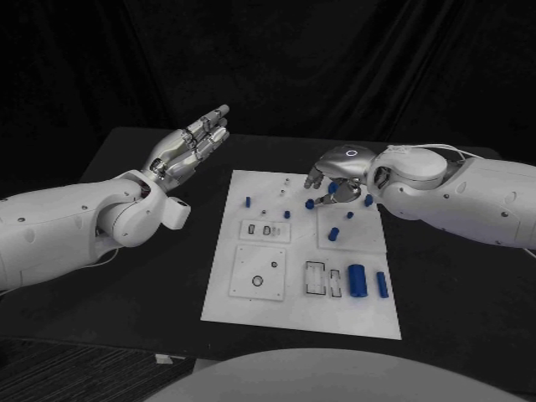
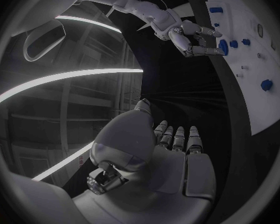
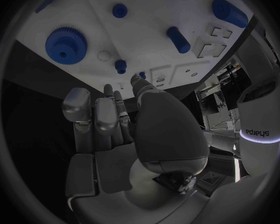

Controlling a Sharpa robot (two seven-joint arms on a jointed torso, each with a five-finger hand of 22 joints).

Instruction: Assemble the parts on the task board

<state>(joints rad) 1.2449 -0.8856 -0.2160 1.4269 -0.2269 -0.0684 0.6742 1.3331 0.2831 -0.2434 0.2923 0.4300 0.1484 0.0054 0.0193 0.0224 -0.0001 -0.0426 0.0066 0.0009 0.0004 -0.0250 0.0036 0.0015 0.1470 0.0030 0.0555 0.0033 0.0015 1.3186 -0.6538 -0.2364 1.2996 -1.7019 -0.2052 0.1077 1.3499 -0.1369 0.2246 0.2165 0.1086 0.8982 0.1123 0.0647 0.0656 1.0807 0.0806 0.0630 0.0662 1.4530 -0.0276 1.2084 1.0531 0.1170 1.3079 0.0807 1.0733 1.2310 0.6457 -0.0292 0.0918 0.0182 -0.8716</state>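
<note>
The task board lies in the middle of the frame on the black desk, with blue parts scattered over its right half, the two largest lying at lower right with their long axes running up and down the frame. The right hand hovers over the board's upper right corner, above a blue gear, its fingers bent, partly closed toward the thumb and grasping nothing; this hand is by far the nearer. The left hand is raised off the board at upper left, fingers straight and released.
</note>
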